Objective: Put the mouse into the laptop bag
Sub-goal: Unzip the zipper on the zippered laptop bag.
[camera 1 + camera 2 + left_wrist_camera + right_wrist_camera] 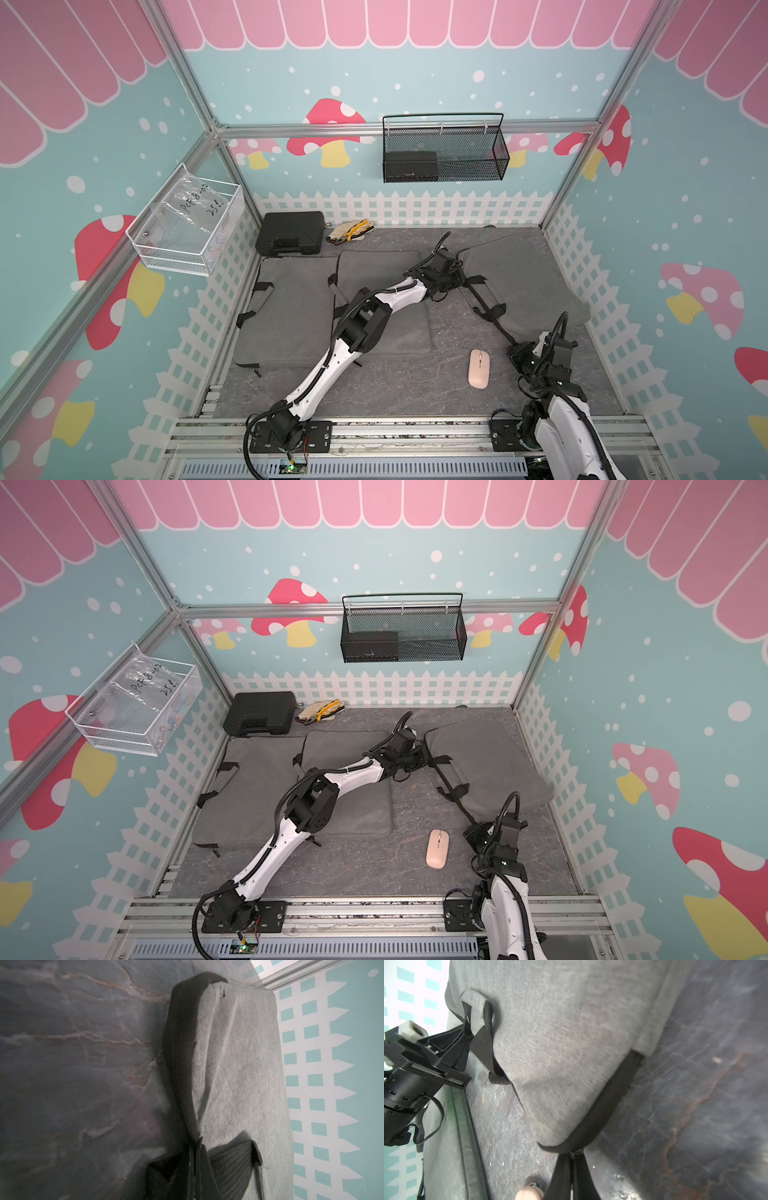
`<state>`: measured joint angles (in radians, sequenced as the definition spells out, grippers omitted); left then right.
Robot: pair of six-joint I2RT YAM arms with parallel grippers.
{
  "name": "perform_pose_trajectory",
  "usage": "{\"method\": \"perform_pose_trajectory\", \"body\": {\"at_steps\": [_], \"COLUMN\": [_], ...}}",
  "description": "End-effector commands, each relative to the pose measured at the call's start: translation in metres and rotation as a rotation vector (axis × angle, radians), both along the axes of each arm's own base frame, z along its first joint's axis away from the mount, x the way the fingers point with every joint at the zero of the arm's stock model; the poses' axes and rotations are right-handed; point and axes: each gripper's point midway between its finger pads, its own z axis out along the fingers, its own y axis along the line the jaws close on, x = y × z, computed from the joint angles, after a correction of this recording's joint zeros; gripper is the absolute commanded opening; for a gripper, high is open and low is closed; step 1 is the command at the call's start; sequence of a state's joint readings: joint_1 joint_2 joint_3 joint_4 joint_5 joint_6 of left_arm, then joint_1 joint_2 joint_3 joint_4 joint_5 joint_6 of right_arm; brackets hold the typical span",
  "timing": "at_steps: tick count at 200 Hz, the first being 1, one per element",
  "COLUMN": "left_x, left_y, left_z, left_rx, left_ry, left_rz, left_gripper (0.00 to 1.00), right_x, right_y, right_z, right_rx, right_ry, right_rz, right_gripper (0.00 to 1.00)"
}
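L gripper (195, 1147) is shut tight on the black strip (180, 1053) at the edge of the grey bag (239, 1064). The strip goes right in btw its fingers (230, 1159). In a top view the L gripper (457, 277) is at the bag's (528, 282) side that faces the mid of the table (395, 390), close to a handle (484, 297). R gripper (573, 1155) is shut too, pinching the bag's black strip (608, 1101) at the corner nearest the robot. In a top view the R gripper (469, 833) sits low, at the near end of that strip. The pink mouse (478, 368) lies flat on the table, out of the bag & apart from it, just beside the R gripper, w/ nothing holding it. 2 more grey bags (291, 316) lie flat under & beside the L arm. A black case (289, 237) & a glove (349, 230) sit at the back.
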<state>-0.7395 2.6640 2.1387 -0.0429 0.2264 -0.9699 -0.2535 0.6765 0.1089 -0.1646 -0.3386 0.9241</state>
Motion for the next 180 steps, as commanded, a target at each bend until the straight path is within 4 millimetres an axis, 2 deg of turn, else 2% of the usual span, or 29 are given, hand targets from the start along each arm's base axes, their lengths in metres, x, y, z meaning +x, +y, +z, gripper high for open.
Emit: {"method": "perform_pose_trajectory", "body": {"at_steps": [1,71,112,126,138,172,180], "left_x": [-0.005,-0.022,-0.029,-0.030,-0.032,-0.044,-0.047], "left_y": [0.003,0.005,0.009,0.013,0.017,0.038,0.041], "left_z": [0.017,0.022,0.025,0.024,0.025,0.032,0.034], "left_rx": [-0.032,-0.061,-0.065,-0.053,-0.049,-0.053,-0.054], "left_ry": [-0.012,-0.029,-0.048,-0.052,-0.060,-0.108,-0.118], "left_rz": [0.010,-0.009,0.000,0.015,0.035,0.120,0.130], "left_gripper": [0.00,0.00,0.00,0.00,0.00,0.00,0.07], "right_x": [0.006,0.036,0.055,0.063,0.067,0.063,0.063], "right_y": [0.014,0.037,0.029,0.019,0.001,-0.049,-0.059], "right_z": [0.005,0.018,0.024,0.026,0.026,0.016,0.015], "right_rx": [0.043,0.072,0.021,-0.036,-0.102,-0.190,-0.206], "right_ry": [-0.044,-0.051,-0.047,-0.025,0.013,0.093,0.105], "right_rz": [0.063,0.144,0.125,0.108,0.069,-0.077,-0.105], "right_gripper": [0.00,0.00,0.00,0.00,0.00,0.00,0.00]}}
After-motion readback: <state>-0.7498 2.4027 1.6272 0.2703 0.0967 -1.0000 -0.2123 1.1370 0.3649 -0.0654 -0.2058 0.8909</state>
